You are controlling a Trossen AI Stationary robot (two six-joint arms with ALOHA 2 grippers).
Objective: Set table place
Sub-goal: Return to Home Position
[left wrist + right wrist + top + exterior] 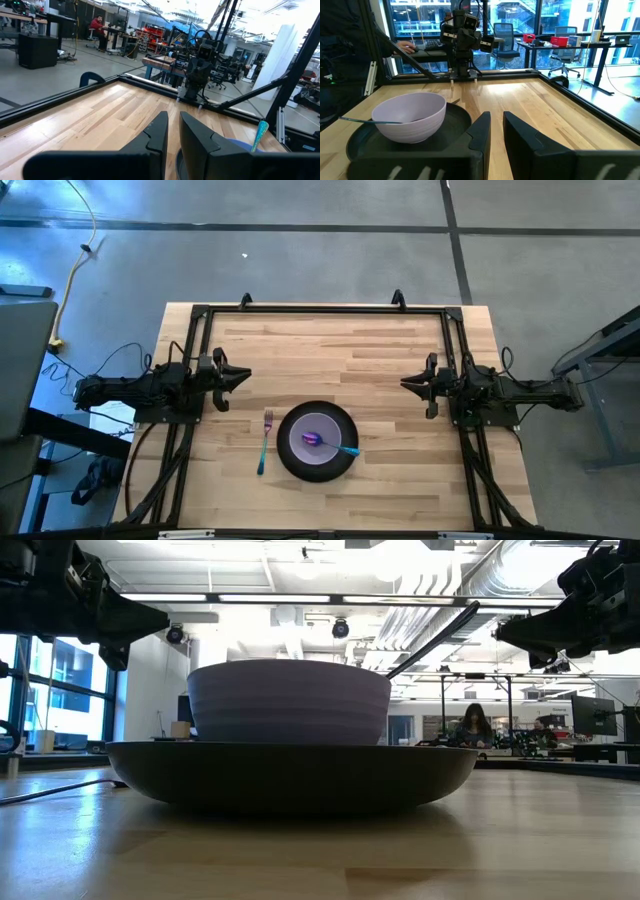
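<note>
On the table (380, 350): bowl (318, 440) and spoon (338, 446) on plate (290, 460), fork (265, 442) beside; left gripper (243, 377) and right gripper (407, 384) empty, fingers slightly apart.

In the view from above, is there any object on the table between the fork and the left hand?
No. In the high view, only bare table wood lies between the fork and the left hand; the plate sits on the fork's other side.

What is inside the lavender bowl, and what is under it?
A spoon lies in the lavender bowl, with its handle over the rim. The bowl stands on the black plate. The bowl hides the middle of the plate, so nothing there can be seen.
</note>
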